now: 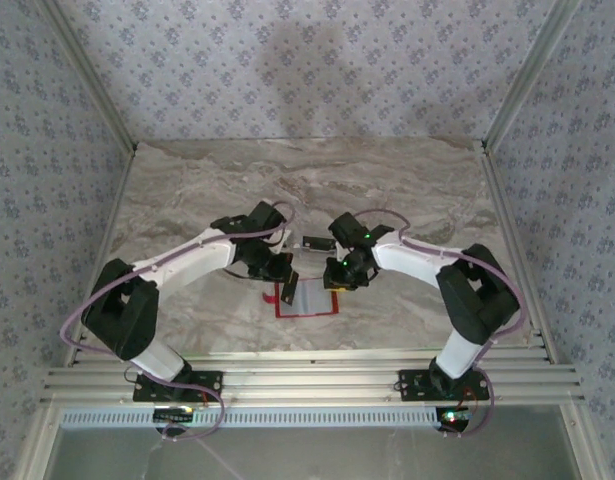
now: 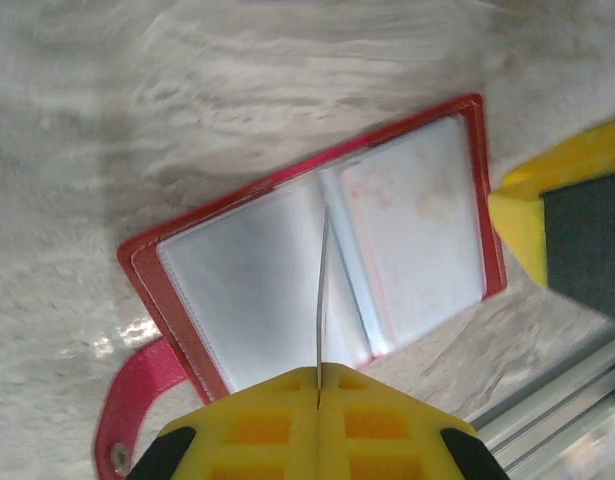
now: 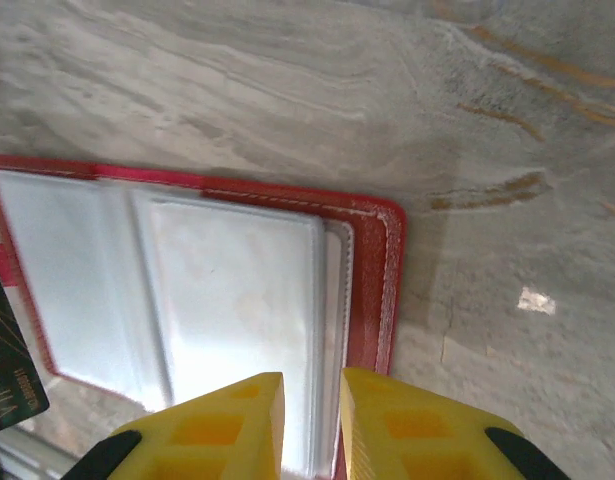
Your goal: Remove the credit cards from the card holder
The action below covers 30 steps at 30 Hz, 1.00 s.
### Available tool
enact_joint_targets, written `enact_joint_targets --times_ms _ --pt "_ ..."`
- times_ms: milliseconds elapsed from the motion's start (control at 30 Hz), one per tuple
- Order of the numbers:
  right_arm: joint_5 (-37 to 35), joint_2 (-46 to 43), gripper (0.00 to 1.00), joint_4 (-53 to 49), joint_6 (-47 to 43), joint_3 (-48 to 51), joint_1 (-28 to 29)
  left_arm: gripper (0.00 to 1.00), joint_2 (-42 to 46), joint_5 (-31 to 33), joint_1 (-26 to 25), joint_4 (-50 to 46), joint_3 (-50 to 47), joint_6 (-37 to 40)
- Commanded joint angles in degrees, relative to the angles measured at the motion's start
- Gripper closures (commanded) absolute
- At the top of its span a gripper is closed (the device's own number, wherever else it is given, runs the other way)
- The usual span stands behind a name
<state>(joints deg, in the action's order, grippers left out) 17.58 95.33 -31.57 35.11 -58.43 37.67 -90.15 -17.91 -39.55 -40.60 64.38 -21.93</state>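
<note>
Currently left gripper (image 2: 318, 378) clamps a credit card (image 2: 322, 290) edge-on, long axis pointing straight out from its fingertips above the open card holder (image 2: 237, 270) flat on the surface (image 2: 187, 100); right gripper (image 3: 312, 390), narrowly parted over the holder's edge, grip unclear.

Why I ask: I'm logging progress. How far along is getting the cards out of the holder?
Done: the card holder lies open, and a dark card seems to lie beyond it. In hand: the left gripper is shut on a thin card standing edge-on above the sleeves; the right gripper hovers open over the holder's edge. Left: setting that card down.
</note>
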Motion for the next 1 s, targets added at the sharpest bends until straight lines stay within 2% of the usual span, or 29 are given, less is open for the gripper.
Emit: enact_joint_targets --times_ms 0,300,400,500,567,767,967 --pt "-1.1 -3.2 0.77 -5.0 -0.8 -1.4 -1.8 1.00 -2.7 5.9 -3.8 -12.2 6.7 19.7" --pt "-1.3 -7.1 0.77 -9.9 -4.9 -1.2 -8.4 1.00 -12.1 17.1 -6.9 -26.0 18.6 52.3" --pt "-1.4 -8.8 0.77 -10.9 -6.0 -0.3 -11.0 1.00 -13.6 21.8 -6.8 -23.3 21.2 60.4" --pt "-1.3 -10.4 0.77 -11.5 -6.9 0.8 -13.5 1.00 -14.1 20.6 -6.6 -19.8 24.0 67.3" --pt "-1.2 -11.3 0.77 -11.8 -7.5 1.5 -15.0 1.00 -15.1 17.7 -6.5 -20.3 27.5 71.0" --pt "-0.9 -13.9 0.76 -12.7 -8.5 3.4 -18.6 1.00 -23.3 14.8 -6.4 -27.9 42.2 76.0" --pt "-0.6 -16.4 0.76 -13.3 -9.1 5.0 -21.0 1.00 -30.8 14.7 -5.4 -32.1 53.9 78.8"
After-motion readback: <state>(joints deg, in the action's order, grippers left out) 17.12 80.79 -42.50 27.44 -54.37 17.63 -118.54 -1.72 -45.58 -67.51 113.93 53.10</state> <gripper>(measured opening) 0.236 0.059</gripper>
